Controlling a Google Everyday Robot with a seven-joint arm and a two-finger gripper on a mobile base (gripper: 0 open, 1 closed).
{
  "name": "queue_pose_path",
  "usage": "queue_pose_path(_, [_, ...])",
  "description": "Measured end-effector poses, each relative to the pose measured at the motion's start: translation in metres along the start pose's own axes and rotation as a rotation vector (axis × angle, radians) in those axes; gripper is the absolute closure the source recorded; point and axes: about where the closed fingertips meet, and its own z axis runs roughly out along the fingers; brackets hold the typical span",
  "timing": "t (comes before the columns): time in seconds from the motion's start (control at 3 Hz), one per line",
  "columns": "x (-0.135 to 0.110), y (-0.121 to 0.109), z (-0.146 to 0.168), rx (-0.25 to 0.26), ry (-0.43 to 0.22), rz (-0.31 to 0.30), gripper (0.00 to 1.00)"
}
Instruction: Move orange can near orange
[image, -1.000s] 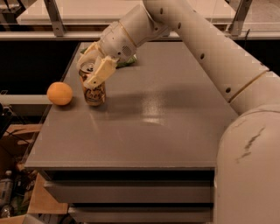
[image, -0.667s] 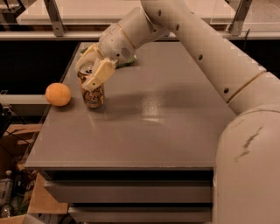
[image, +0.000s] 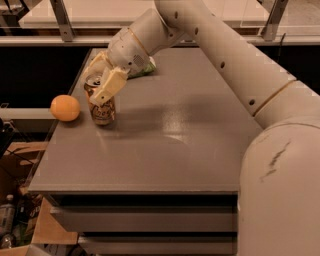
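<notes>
The orange can (image: 103, 110), bronze with pale lettering and a silver top, stands upright near the left edge of the grey table (image: 165, 150). My gripper (image: 101, 80) reaches down from the upper right and is shut on the can's upper part, one pale finger (image: 111, 85) in front of it and one behind. The orange (image: 65, 108), a round plain fruit, sits at the table's left edge, a small gap to the left of the can.
A green snack bag (image: 144, 67) lies behind the gripper, partly hidden by the wrist. My arm's large pale links (image: 280, 150) fill the right side. Cardboard boxes and clutter (image: 15, 210) lie on the floor to the left.
The gripper has moved slightly left with the can in it, narrowing the gap to the orange. The orange has moved slightly left.
</notes>
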Motion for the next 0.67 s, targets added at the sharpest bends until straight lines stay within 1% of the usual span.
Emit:
queue_pose_path(0.33, [-0.0046, -0.0028, 0.0064, -0.016, 0.003, -0.006, 1.00])
queue_pose_path(0.67, [-0.0079, -0.0056, 0.0119, -0.021, 0.007, -0.002, 0.83])
